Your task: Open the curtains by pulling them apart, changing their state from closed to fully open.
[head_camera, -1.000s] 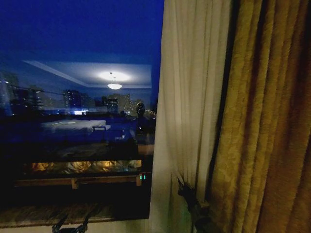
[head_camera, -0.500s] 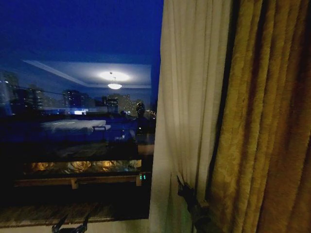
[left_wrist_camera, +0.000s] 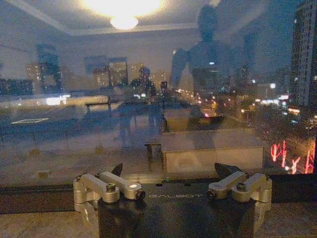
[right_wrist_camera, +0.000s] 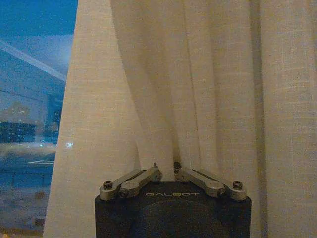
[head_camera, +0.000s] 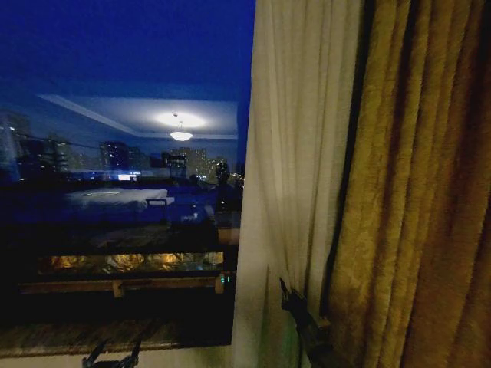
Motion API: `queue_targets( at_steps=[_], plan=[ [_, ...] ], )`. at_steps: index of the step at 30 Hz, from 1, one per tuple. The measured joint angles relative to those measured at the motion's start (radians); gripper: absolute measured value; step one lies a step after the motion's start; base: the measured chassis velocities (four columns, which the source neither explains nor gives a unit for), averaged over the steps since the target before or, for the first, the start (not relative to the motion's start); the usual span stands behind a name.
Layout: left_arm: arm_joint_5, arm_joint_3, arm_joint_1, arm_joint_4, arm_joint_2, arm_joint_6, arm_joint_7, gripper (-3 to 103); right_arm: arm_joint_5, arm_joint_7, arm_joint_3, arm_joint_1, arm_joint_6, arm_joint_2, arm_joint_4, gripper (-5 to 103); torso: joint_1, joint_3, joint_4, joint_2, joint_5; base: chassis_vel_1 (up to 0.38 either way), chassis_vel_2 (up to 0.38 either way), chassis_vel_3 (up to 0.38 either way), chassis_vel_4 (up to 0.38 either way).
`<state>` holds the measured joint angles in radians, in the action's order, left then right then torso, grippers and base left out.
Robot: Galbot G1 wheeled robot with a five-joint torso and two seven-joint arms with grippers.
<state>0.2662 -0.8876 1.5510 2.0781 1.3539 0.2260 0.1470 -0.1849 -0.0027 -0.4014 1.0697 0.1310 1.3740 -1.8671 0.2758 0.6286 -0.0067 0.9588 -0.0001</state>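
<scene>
A sheer cream-white curtain [head_camera: 295, 153] hangs in pleats to the right of the middle of the head view, and dark window glass lies bare to its left. Low on that panel, my right gripper [head_camera: 285, 293] is shut on a fold of the fabric. In the right wrist view the right gripper [right_wrist_camera: 166, 167] has its fingertips pinched together on a pleat of the curtain [right_wrist_camera: 198, 74]. My left gripper [head_camera: 113, 354] sits low at the bottom left, in front of the sill. The left wrist view shows the left gripper [left_wrist_camera: 171, 173] open and holding nothing, facing the glass.
A thick golden-brown drape [head_camera: 422, 192] hangs right beside the sheer panel. The night window [head_camera: 123, 92] reflects a ceiling lamp and the room. A stone sill [head_camera: 115, 333] runs under the glass.
The curtain's free edge has drifted slightly to the left in the picture. My right gripper keeps its hold at about the same spot. The left gripper has not moved.
</scene>
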Motion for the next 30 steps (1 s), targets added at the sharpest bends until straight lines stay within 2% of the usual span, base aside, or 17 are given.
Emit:
queue_targets(
  at_steps=[5,15,21,30],
  plan=[
    [0.0,0.0,0.002,0.006,-0.001,0.0,0.0,100,-0.015,0.019,-0.019,-0.023,0.021,0.0,0.02,0,0.0,0.0,0.0004,0.0,-0.0002,0.0,0.0,0.0,0.0],
    [0.0,0.004,-0.001,0.002,-0.005,0.0,0.0,100,-0.086,0.03,-0.147,-0.058,0.04,0.0,0.063,0,0.0,0.0,0.0001,0.0,-0.0001,0.0,0.0,0.0,0.0],
    [0.002,0.004,0.0,0.001,-0.006,-0.001,0.0,100,-0.114,0.027,-0.243,-0.057,0.035,0.0,0.12,0,0.0,0.0,-0.0002,0.0,-0.0001,0.0,0.0,0.0,0.0],
    [0.005,0.004,0.003,0.006,-0.006,-0.003,0.001,100,-0.13,0.026,-0.317,-0.096,0.0,0.0,0.228,0,0.0,0.0,0.0003,0.0,-0.0003,0.0,0.0,0.0,0.0]
  ],
)
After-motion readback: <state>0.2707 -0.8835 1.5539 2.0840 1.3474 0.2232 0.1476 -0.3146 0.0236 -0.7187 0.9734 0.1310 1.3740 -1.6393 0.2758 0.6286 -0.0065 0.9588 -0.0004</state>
